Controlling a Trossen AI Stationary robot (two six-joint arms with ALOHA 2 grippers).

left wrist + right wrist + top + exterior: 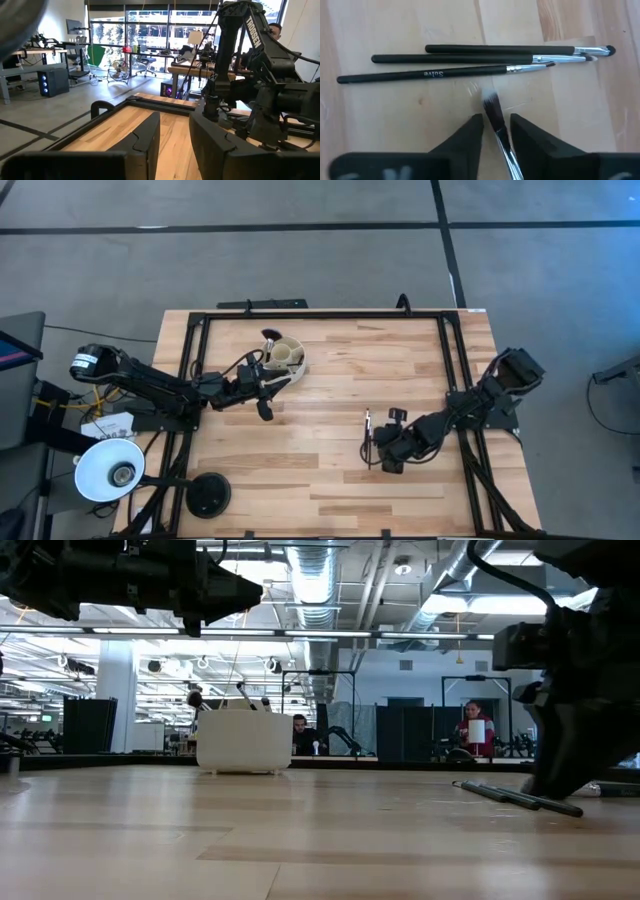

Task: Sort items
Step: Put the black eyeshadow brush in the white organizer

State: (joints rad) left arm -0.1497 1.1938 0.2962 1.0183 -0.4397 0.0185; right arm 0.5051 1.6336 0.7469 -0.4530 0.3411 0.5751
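Low view: wooden table (320,830), workshop behind; right claw (496,131) part open around a brush (496,120), left claw (172,137) slightly parted

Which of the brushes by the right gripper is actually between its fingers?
The short flat-tipped brush between the right gripper fingers; the three long brushes lie loose, side by side on the table beyond it.

Count, per kind. Thin black-handled makeup brushes with silvery ferrules lying on the wooden surface (380,30): three, at (500,49), (470,59) and (430,74). Flat-headed brush with a silvery ferrule (496,120) between my right fingers (472,132): one. Round cream divided cup (285,355): one. Brush heads standing above its rim (238,690): roughly three; exact number unclear.
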